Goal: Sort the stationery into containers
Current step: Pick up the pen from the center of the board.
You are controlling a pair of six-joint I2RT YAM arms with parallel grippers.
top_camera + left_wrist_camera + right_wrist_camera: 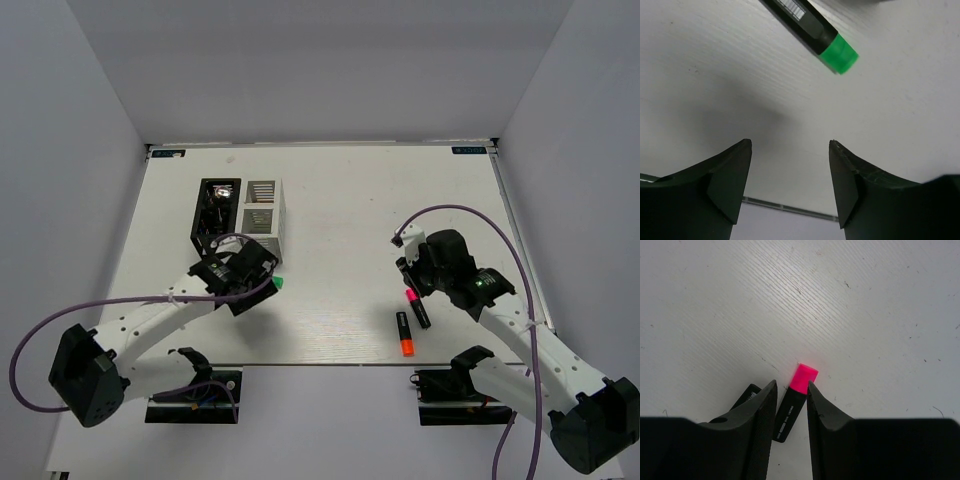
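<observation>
A black marker with a pink cap (803,377) lies between the fingers of my right gripper (791,383), which is part open well above the table, not holding it; in the top view this marker (417,306) sits right of centre. An orange-capped marker (403,333) lies on the table beside it. My left gripper (790,145) is open and empty, with a green-capped marker (812,35) lying on the table just past its fingertips. The black mesh container (213,213) and the white mesh container (264,213) stand side by side at the back left, just beyond the left gripper (250,275).
The end of another black marker (746,394) shows just left of my right gripper's left finger. Some items lie inside the black container. The table's near edge (320,364) runs in front of both arms.
</observation>
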